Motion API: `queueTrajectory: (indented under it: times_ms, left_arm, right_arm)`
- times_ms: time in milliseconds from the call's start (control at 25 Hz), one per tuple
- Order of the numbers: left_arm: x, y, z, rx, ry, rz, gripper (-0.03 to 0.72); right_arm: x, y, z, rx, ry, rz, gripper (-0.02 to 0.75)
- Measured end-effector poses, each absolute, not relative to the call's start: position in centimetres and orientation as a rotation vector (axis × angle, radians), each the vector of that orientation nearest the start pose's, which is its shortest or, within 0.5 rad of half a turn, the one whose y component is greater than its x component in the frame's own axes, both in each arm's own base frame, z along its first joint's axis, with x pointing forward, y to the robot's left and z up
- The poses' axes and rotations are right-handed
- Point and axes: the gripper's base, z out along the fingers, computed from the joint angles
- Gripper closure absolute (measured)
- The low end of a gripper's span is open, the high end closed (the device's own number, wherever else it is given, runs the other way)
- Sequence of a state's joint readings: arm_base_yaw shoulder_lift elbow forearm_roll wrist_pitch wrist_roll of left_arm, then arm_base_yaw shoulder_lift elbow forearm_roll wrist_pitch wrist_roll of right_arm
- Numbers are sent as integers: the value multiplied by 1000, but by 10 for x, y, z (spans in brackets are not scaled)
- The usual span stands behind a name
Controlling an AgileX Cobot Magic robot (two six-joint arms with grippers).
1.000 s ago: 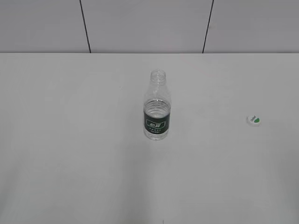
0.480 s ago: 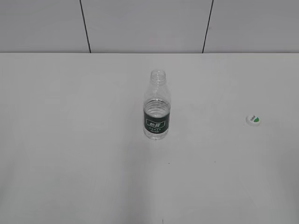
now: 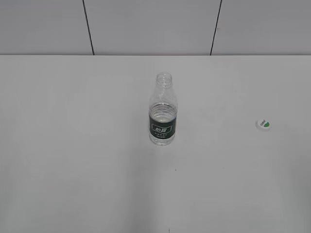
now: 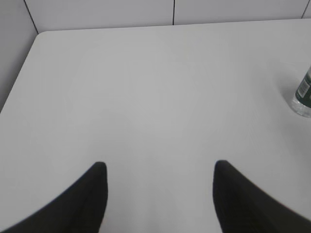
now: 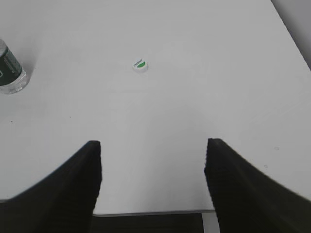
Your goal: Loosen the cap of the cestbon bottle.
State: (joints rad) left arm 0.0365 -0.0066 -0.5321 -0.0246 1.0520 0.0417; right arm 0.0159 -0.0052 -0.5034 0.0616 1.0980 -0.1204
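Two pincers appear only in their own wrist views; we find neither in the exterior view. We see the left pincer (image 4: 159,194) spread wide, its two dark fingers (image 4: 92,199) cut off by the lower frame edge, with bare table (image 3: 73,170) between them. We see the right pincer (image 5: 153,182) likewise spread and holding nothing, hanging over the near edge of the table, its fingers also cropped at the bottom.

We find the cestbon bottle (image 3: 163,109) upright near the middle of the table, its threaded neck uncovered. In the left wrist view only its lower part shows, cut by the right frame edge; in the right wrist view only its base and label show at the left frame edge. The label print is too small for us to read.

We find the cap (image 3: 263,124) lying flat, top side up, well apart from the bottle, toward the right edge of the table. Its lettering is illegible. Open table surrounds both items on all sides.
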Motion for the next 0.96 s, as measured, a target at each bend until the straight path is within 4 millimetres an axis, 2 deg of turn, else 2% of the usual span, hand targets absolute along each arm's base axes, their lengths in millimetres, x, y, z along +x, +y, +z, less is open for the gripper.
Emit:
queueTrajectory:
  times_ms: [960]
  left_arm:
    - [-9, -1, 287, -16, 1997, 57, 272]
  right_arm:
    - [-8, 4, 275, -146, 2066, -3, 222]
